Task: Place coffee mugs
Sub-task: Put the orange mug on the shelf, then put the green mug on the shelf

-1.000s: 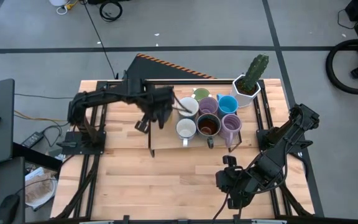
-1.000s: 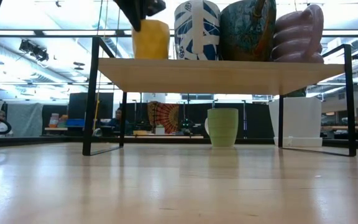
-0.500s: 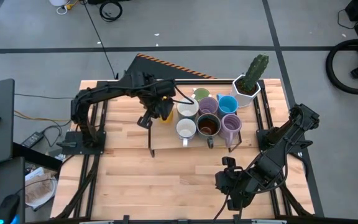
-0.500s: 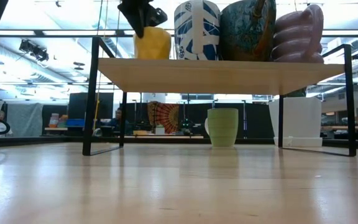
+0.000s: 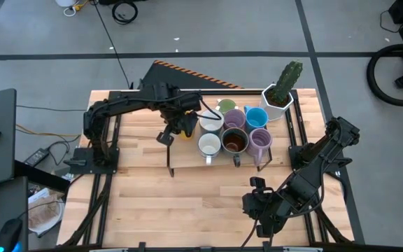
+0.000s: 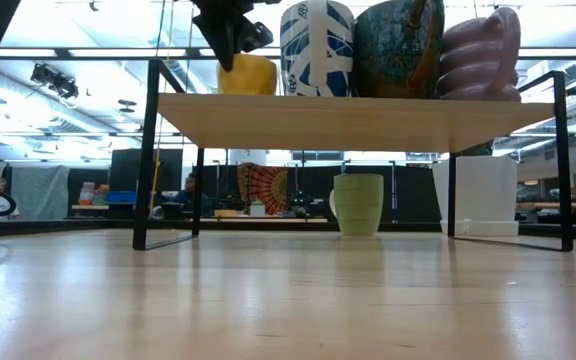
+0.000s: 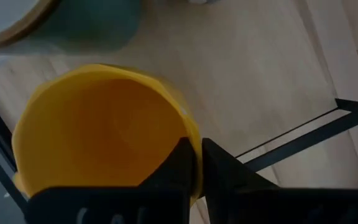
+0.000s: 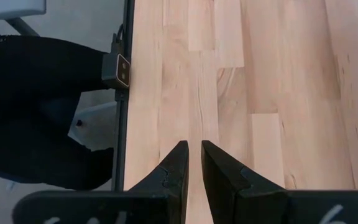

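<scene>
Shelf: a pale wooden board (image 6: 353, 122) on thin black metal legs, spanning the upper middle of the low view; in the high view it sits in the centre of the plank table (image 5: 208, 210).
Mugs on shelf: a glossy yellow-orange mug (image 7: 104, 134) with a round rim, at the left end of the row; beside it a white mug with blue pattern (image 6: 316, 48), a dark teal-brown mug (image 6: 398, 50) and a ribbed lavender mug (image 6: 480, 55).
Mug below: a smooth green mug (image 6: 358, 204) stands on the table just behind the shelf.
Pot: white faceted pot with cactus (image 5: 280, 94), upper right of the high view.
Left gripper (image 7: 194, 168): arm stretched from the left over the shelf's left end; narrow jaws pinch the yellow-orange mug's rim wall.
Right gripper (image 8: 191, 168): arm folded at the lower right of the high view; jaws narrow, holding nothing, above bare planks.
</scene>
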`<state>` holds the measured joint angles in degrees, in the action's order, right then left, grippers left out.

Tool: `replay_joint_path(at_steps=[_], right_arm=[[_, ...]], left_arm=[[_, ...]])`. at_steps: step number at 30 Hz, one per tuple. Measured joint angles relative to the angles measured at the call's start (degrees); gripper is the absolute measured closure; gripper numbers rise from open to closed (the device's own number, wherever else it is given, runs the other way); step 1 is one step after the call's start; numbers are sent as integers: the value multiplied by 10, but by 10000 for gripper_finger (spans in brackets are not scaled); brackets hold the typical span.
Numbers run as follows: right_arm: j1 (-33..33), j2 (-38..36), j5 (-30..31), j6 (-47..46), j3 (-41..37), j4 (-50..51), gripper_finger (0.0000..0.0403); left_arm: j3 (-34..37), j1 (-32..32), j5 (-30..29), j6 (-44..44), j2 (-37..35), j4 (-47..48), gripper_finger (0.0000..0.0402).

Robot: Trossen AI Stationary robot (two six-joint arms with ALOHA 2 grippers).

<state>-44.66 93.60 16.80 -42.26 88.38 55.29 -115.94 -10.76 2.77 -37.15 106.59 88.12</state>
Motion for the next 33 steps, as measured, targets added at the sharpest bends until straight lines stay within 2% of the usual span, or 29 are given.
replay_joint_path(at_steps=[3,13,18,25,30,33], right_arm=[[0,0,0,0,0,0,354],[0,0,-4,5,0,0,354],[2,0,-6,6,0,1,353],[14,0,-19,24,0,0,353],[21,0,-22,37,0,4,353],[23,0,-30,39,0,5,353]], left_arm=[[0,0,1,6,0,-1,371],[1,14,2,49,0,0,252],[-23,28,-12,92,-1,12,212],[-105,50,-145,117,-26,-3,214],[-119,53,-150,156,-83,-64,236],[-83,61,-147,185,-133,-105,248]])
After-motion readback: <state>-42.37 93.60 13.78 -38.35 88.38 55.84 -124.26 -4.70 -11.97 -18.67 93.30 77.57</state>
